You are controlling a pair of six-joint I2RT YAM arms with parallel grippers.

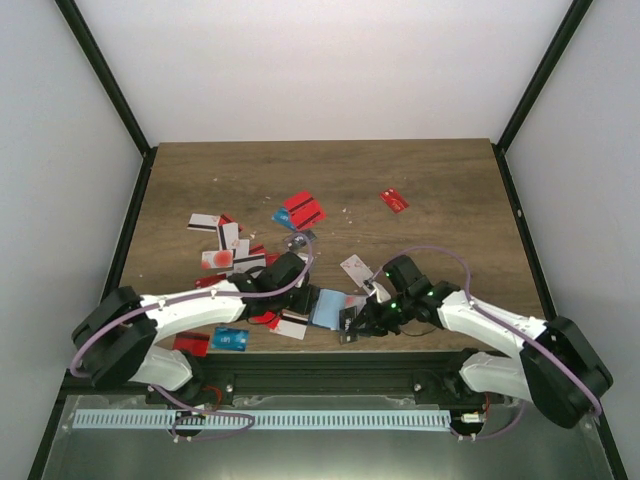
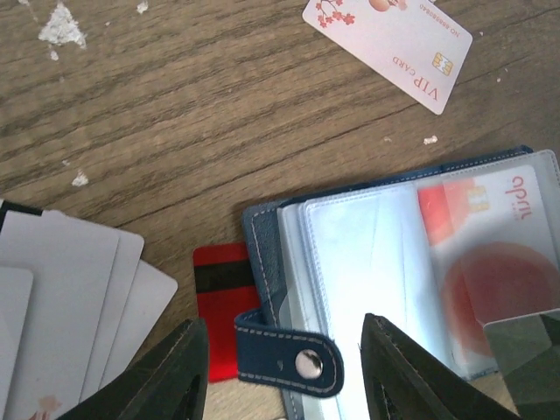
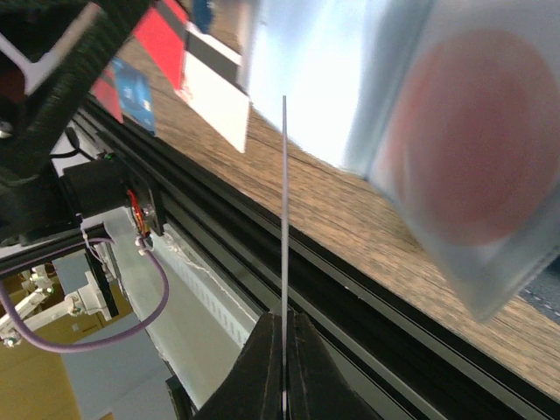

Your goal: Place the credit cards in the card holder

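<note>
The card holder (image 1: 322, 306) lies open near the table's front edge, with lighter blue inside and clear sleeves (image 2: 367, 262). A white card with a red disc (image 2: 490, 280) sits in one sleeve. My left gripper (image 2: 284, 376) is open, its jaws on either side of the holder's navy tab clasp (image 2: 289, 354), and it grips nothing. My right gripper (image 3: 284, 324) is shut on a thin dark grey card (image 3: 284, 210), seen edge-on, held just off the holder's sleeves (image 3: 350, 79); that card also shows in the left wrist view (image 2: 525, 350). Loose credit cards (image 1: 225, 245) lie scattered to the left.
A white VIP card (image 2: 389, 39) lies beyond the holder. A red striped card (image 2: 219, 297) is partly under the holder, with white cards (image 2: 70, 289) to its left. Red cards (image 1: 303, 210) (image 1: 394, 200) lie farther back, and a blue card (image 1: 230, 338) is at the front left. The table's black front rail (image 3: 367, 289) is close by.
</note>
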